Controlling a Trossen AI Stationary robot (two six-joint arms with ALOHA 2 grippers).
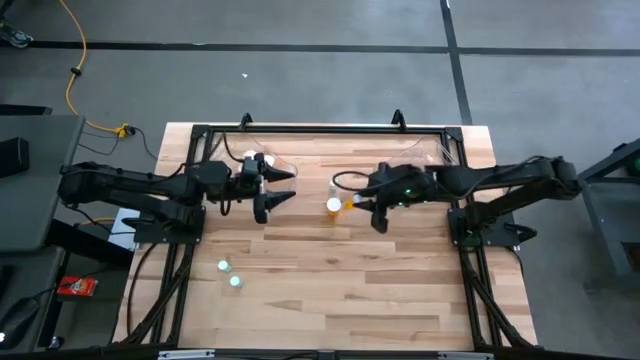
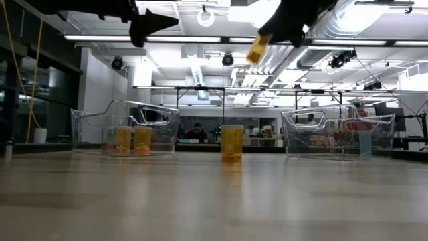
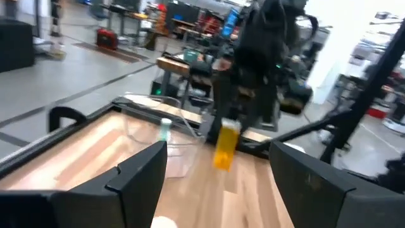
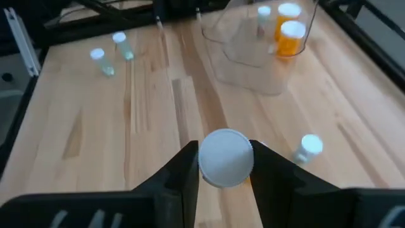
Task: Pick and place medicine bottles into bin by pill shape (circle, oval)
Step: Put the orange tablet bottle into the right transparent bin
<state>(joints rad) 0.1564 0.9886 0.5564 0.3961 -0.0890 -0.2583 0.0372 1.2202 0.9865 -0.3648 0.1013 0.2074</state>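
My right gripper [image 1: 352, 204] hangs over the middle of the table, shut on an orange bottle [image 2: 257, 47] with a white cap. My left gripper [image 1: 290, 186] is open and empty, held level left of the middle and facing the right gripper. An orange bottle [image 2: 231, 142] stands on its base at mid-table. In the right wrist view a white-capped bottle [image 4: 308, 149] sits on the wood close beside the held one. Two small pale bottles [image 1: 222, 266] [image 1: 235, 282] stand near the front left. My right gripper pinches the orange bottle's white cap [image 4: 226, 157] between its two fingers. The fingers come from the table's right, slanting downward. The orange body [image 3: 224, 145] hangs tilted below the fingers, lifted well clear of the table.
A clear bin [image 2: 87, 130] at the far left holds two orange bottles [image 4: 288, 31] and a pale one [image 4: 262, 12]. A second clear bin [image 2: 334, 134] stands at the far right. Bare wood lies along the near edge and the right half of the table.
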